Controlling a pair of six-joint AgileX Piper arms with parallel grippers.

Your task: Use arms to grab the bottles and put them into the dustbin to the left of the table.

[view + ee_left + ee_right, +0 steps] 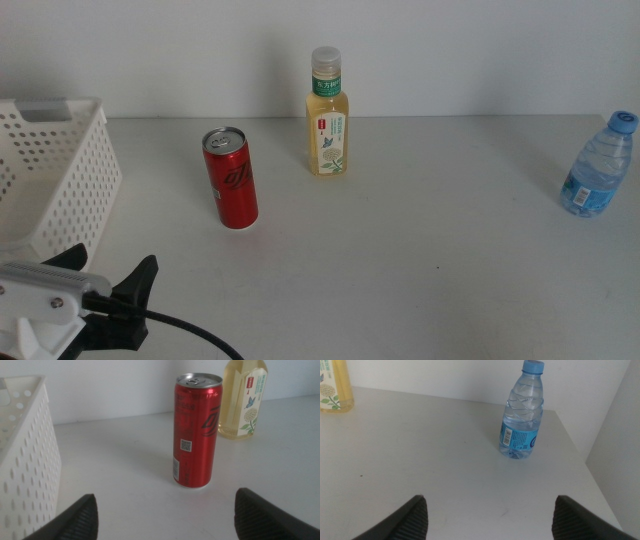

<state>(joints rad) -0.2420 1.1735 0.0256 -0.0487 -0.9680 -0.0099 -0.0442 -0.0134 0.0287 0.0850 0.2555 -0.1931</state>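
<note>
White perforated dustbin at the desk's far left edge; its inside is not visible. Left gripper, low at the front-left corner, jaws wide apart and empty, facing the red soda can, which stands upright on the desk just right of the dustbin, with the top seen closed in the left wrist view. Behind and right of the can, well apart from it, the tea bottle stands upright, capped, filled with pale-yellow liquid. Far right, the water bottle, blue-capped, stands upright near the desk's right edge. Right gripper is out of the middle view; its jaws, wide apart and empty, face the water bottle.
</note>
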